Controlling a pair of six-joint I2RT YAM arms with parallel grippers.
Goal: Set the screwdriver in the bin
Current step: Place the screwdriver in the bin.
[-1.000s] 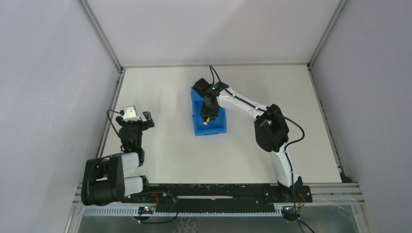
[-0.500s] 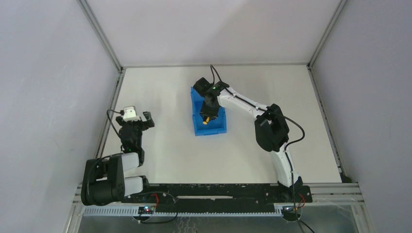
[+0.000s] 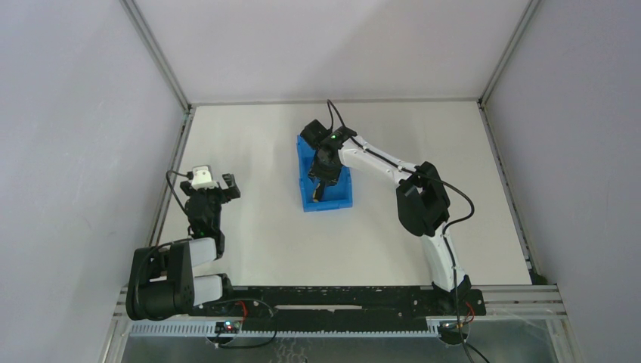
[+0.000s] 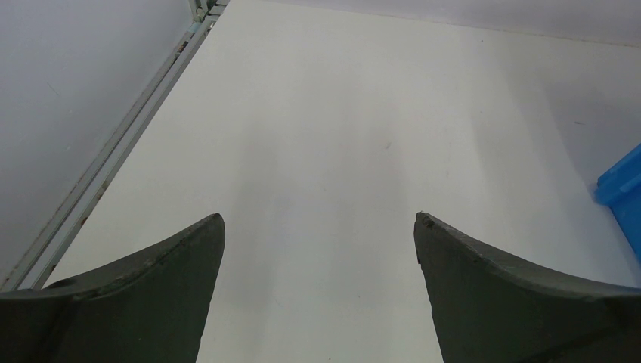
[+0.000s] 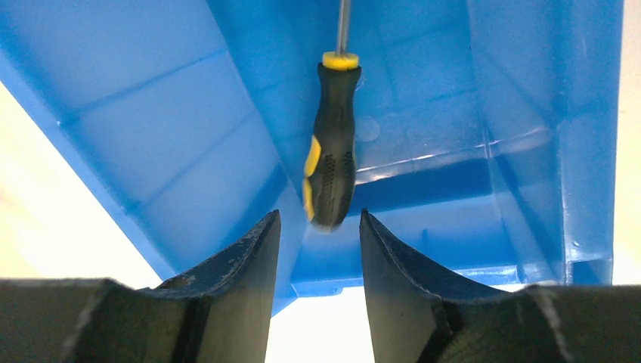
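Right gripper (image 5: 317,218): jaws narrowly parted over the bin (image 5: 136,98), gripping nothing. Screwdriver (image 5: 332,144) lies inside the bin at centre of the right wrist frame, shaft toward the top, blurred butt just beyond the fingertips. Left gripper (image 4: 319,219): jaws spread wide, empty, above the table (image 4: 340,113).

Screwdriver (image 5: 332,144) with its shaft cut off by the right wrist view's upper edge and its handle end blurred, too small from above to separate from the dark right gripper (image 3: 317,189); bin (image 4: 621,193) cropped to one corner in the left wrist view.
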